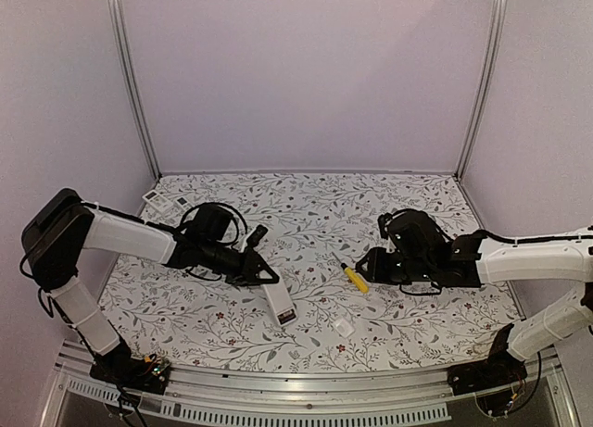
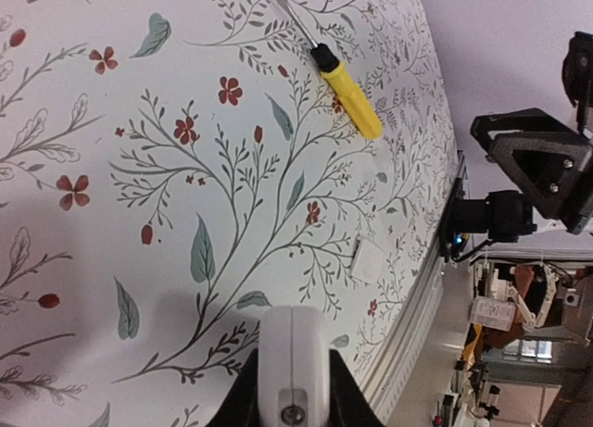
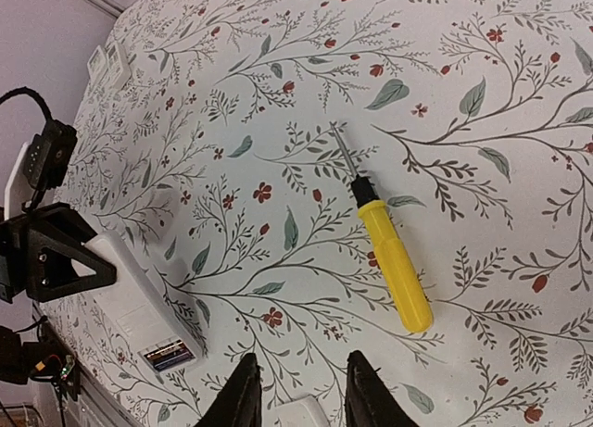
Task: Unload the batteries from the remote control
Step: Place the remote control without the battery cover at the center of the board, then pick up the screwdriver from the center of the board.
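- Batteries (image 3: 170, 355), small coloured cylindrical cells, are sitting in the uncovered compartment at the near end of the long white plastic remote control (image 3: 139, 302); no loose cell is showing beside it.
- Left gripper (image 1: 262, 272) is pinching the remote control at its far end, its black fingers pressing on both sides.
- Right gripper (image 3: 301, 367) is hovering well to the right of the remote control, its 2 fingers spread and apparently gripping nothing.
- Yellow-handled, black-collared metal screwdriver (image 3: 394, 270) is lying free to the right of the remote control, just beside the right gripper.
- Small flat white plastic cover plate (image 1: 343, 327) is lying to the right of the remote control's near end.
- Judging by this, the opening step is looking done and the extraction step is coming up.
- Next move is calling for the right gripper reaching the compartment and its fingertips prying 1 cell out while the left gripper is holding the remote control firm.
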### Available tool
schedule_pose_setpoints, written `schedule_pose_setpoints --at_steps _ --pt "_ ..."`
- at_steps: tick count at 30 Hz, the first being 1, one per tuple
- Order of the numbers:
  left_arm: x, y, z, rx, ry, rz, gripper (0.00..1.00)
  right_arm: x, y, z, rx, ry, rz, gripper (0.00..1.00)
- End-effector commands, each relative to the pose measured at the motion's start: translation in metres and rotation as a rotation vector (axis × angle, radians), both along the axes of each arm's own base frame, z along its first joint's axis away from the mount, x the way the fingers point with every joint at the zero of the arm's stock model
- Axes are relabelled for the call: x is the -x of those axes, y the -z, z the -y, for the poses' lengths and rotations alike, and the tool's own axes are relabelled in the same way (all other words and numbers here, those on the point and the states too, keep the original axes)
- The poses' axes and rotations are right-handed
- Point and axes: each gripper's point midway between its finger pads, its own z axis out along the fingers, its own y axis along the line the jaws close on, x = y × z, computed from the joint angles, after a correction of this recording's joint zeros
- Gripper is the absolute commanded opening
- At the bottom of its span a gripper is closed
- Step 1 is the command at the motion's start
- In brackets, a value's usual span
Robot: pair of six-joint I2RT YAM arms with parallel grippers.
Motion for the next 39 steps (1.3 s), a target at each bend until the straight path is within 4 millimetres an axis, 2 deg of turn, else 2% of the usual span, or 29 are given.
schedule_pose_setpoints --at_steps 1,4,9,12,17,19,22,26,31,34,38,39 --pt "0.007 0.01 0.008 -0.036 0.07 -0.005 0.21 0.003 0.013 0.019 0.064 0.027 -0.009 0.3" --pt "0.005 0.015 0.012 -0.074 0.074 0.021 0.27 0.004 0.017 0.02 0.066 0.027 -0.021 0.3" --pt "0.005 0.03 0.004 -0.158 0.038 0.011 0.42 0.006 0.023 0.021 0.074 0.028 -0.039 0.3" --pt "0.001 0.03 0.002 -0.191 0.014 0.033 0.48 0.006 0.026 0.021 0.08 0.028 -0.047 0.3" --pt "-0.008 0.022 0.004 -0.233 -0.032 0.103 0.68 0.007 0.03 0.022 0.104 0.03 -0.059 0.3" --pt "-0.014 0.023 -0.004 -0.288 -0.08 0.12 0.74 0.006 0.031 0.024 0.124 0.034 -0.062 0.31" --pt "-0.027 0.026 -0.026 -0.398 -0.188 0.149 0.81 0.007 0.034 0.03 0.166 0.04 -0.069 0.32" --pt "-0.033 0.009 -0.047 -0.416 -0.31 0.207 0.89 0.007 0.035 0.035 0.21 0.043 -0.071 0.36" --pt "-0.025 -0.025 -0.07 -0.361 -0.408 0.262 0.89 0.003 0.031 0.029 0.26 -0.028 -0.043 0.51" --pt "-0.015 -0.05 -0.082 -0.287 -0.457 0.279 0.92 -0.001 0.036 0.02 0.314 -0.087 -0.044 0.52" --pt "0.001 -0.063 -0.087 -0.2 -0.464 0.23 0.92 -0.009 0.055 0.012 0.404 -0.136 -0.068 0.51" --pt "0.006 -0.065 -0.086 -0.178 -0.454 0.217 0.92 -0.013 0.054 0.008 0.414 -0.151 -0.06 0.51"
